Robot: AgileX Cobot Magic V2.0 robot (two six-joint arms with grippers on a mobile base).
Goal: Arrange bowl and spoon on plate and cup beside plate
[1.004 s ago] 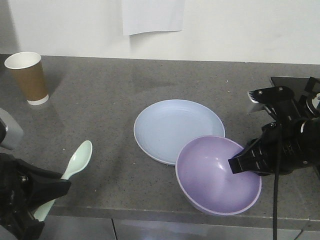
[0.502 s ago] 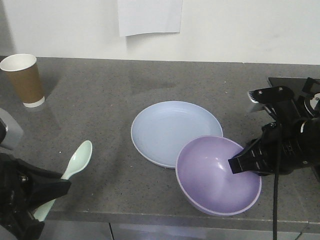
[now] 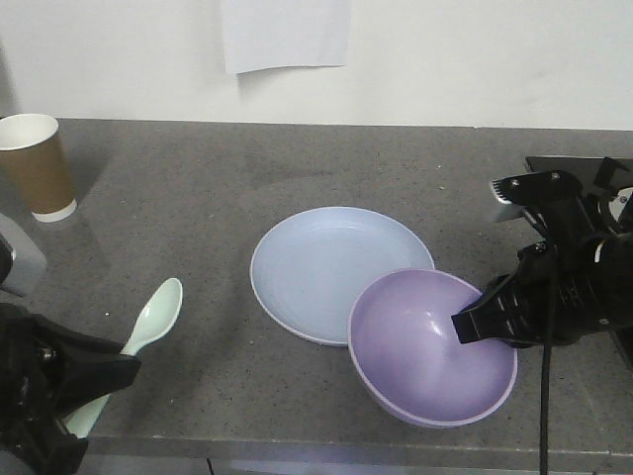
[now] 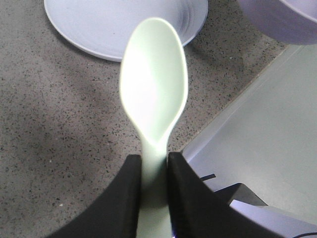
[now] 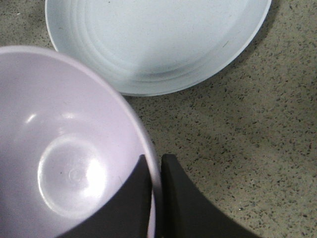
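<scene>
Front-facing view: cup and plate have drifted left in frame. The bowl, rim pinched by the right fingers near the front edge of the table, and the spoon, clamped by the left fingers, hold position. Neither is placed yet.

Place: you're looking at a kitchen-style counter; home or lab, you can't tell.
Surface: grey speckled stone beneath your right claw.
Backdrop: plain white wall, well beyond that claw, one paper sheet on it.
Tableware: plastic plate just left of the claw, bowl pinched in it, spoon and paper cup far left.
</scene>
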